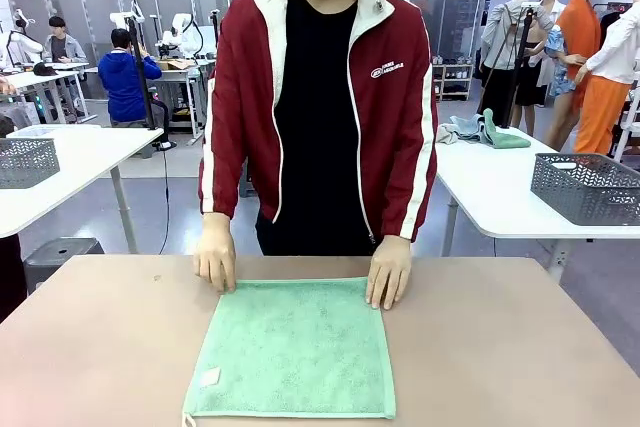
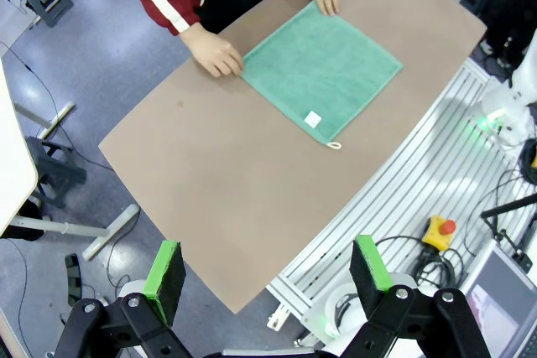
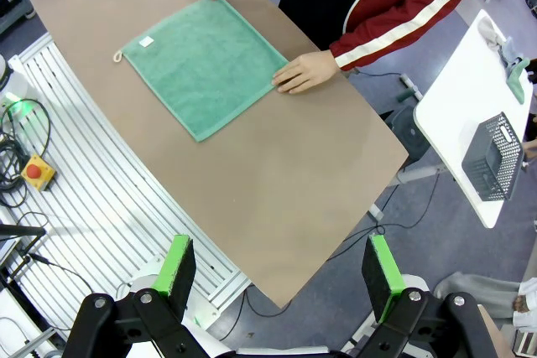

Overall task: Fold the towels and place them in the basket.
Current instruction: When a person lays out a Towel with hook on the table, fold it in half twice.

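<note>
You are looking at one mint-green towel [image 1: 292,347] lying spread flat and unfolded on the brown table [image 1: 100,347], near the middle of its width and stopping short of the edge on the robot's side. A small white label [image 1: 210,377] is sitting near the towel's near corner on the robot's left, and in the left wrist view a little hanging loop [image 2: 334,146] is sticking out from that same corner.

The person in a red jacket is standing at the far side and pressing down on the towel's two far corners, one hand [image 1: 215,265] on the corner at picture left and the other hand [image 1: 388,275] on the corner at picture right.

Your left gripper [image 2: 267,266] is hovering high above the table's near edge, well apart from the towel, with its green pads spread wide and nothing between them. Your right gripper [image 3: 278,265] is doing the same, fingers wide apart and carrying nothing.

A grey lattice basket [image 1: 588,187] is sitting on a neighbouring white table [image 1: 490,192] off to the right.
</note>
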Robot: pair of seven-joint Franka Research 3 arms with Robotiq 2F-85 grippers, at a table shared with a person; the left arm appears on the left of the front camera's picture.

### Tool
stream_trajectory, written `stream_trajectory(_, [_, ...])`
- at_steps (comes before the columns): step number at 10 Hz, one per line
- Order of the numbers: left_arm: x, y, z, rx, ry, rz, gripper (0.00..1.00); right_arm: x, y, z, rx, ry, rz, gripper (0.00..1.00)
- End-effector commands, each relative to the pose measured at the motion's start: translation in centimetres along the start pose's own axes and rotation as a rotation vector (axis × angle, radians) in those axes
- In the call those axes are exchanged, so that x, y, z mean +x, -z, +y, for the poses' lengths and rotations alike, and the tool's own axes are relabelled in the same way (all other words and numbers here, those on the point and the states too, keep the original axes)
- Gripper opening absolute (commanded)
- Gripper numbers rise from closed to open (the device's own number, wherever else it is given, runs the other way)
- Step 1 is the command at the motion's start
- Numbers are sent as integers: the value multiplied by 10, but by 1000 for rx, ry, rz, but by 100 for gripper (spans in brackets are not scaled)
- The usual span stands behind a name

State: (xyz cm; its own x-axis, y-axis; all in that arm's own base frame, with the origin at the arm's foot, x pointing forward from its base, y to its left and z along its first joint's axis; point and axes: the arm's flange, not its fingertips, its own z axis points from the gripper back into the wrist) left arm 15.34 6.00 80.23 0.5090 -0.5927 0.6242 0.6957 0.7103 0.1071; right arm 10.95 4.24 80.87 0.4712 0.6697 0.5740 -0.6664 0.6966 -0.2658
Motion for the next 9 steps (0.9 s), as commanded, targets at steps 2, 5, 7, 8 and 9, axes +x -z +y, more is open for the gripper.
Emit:
stream_trajectory(2, [0, -2, -1, 1, 1, 0, 100, -7, -5, 4, -1, -3, -8, 100])
stream_trajectory(5, [0, -2, -1, 1, 1, 0, 100, -7, -5, 4, -1, -3, -8, 100])
stream_trajectory(7, [0, -2, -1, 1, 1, 0, 100, -7, -5, 4, -1, -3, -8, 100])
stream_trajectory(8, [0, -2, -1, 1, 1, 0, 100, -7, -5, 4, -1, -3, -8, 100])
stream_trajectory(9, [0, -2, -1, 1, 1, 0, 100, -7, -5, 4, -1, -3, -8, 100])
